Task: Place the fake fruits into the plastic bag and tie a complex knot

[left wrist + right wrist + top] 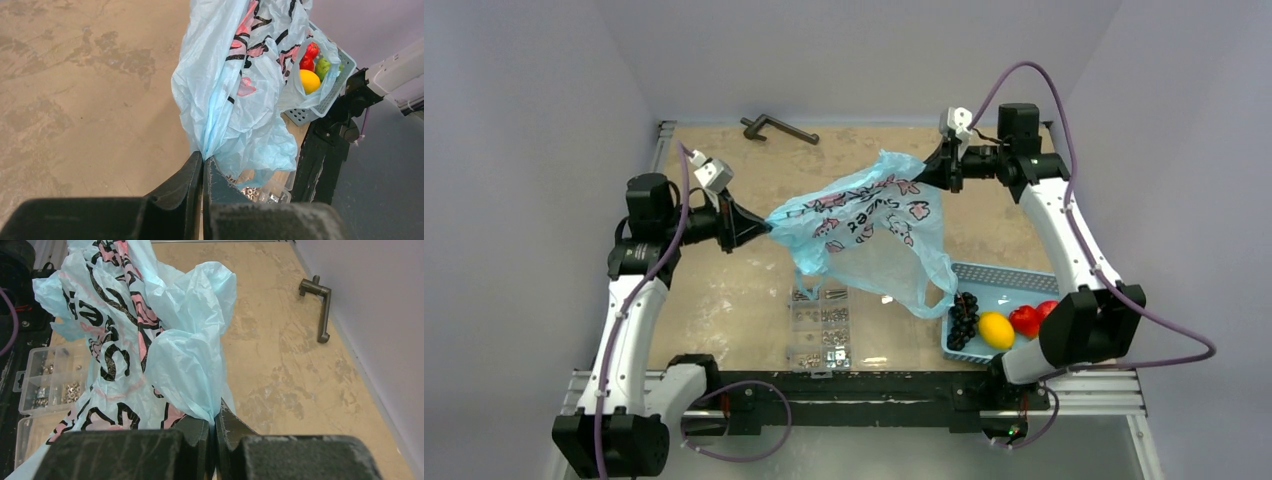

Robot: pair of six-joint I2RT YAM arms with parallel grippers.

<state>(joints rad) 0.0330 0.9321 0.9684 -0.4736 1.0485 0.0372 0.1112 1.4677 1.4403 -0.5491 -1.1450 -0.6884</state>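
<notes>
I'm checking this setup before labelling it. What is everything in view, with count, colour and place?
bag: one, light blue with pink and black print, stretched above the table between both arms
basket: one, blue, near right of the table
grapes: one bunch, dark purple, in the basket
lemon: one, yellow, in the basket
red fruits: two, red, in the basket
green fruit: one, green, in the basket
box of screws: one, clear, near middle
handle: one, dark metal, far edge
table: one, tan
arms: two, white and black
left fingers: black, shut on the bag
right fingers: black, shut on the bag
</notes>
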